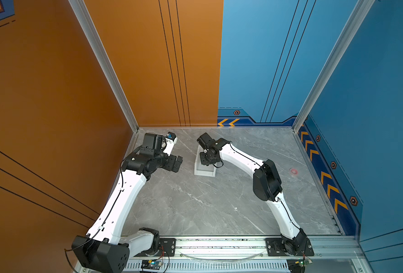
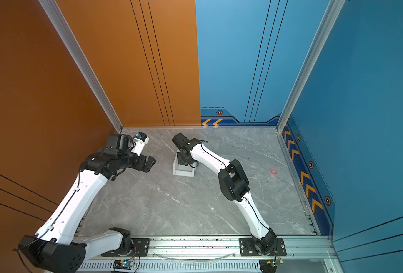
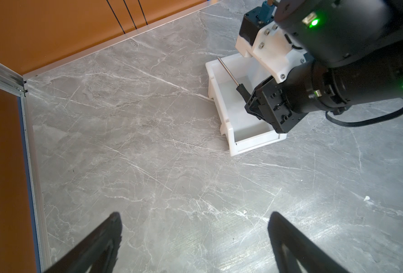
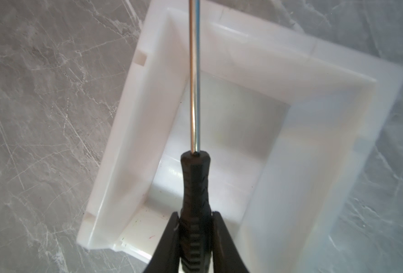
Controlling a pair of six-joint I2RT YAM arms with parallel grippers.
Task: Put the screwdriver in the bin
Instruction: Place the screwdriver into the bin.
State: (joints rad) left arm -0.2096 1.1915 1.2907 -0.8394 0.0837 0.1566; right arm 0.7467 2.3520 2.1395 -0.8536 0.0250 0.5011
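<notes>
- Grey marble table [image 1: 195, 208] carries the bin [image 1: 204, 172].
- Left gripper [image 3: 193, 219] hangs near the bin, jaws spread wide, empty.
- Right gripper [image 4: 195, 214] sits above the bin, clamped on the handle.
- Screwdriver [image 4: 195, 179] is held over the bin's inside.

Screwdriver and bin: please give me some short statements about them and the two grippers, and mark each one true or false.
1. The right gripper grips the screwdriver by its black handle. True.
2. The screwdriver lies loose on the floor of the bin. False: it is held over the bin.
3. The left gripper is open and holds nothing. True.
4. The bin is blue. False: it is white.
</notes>
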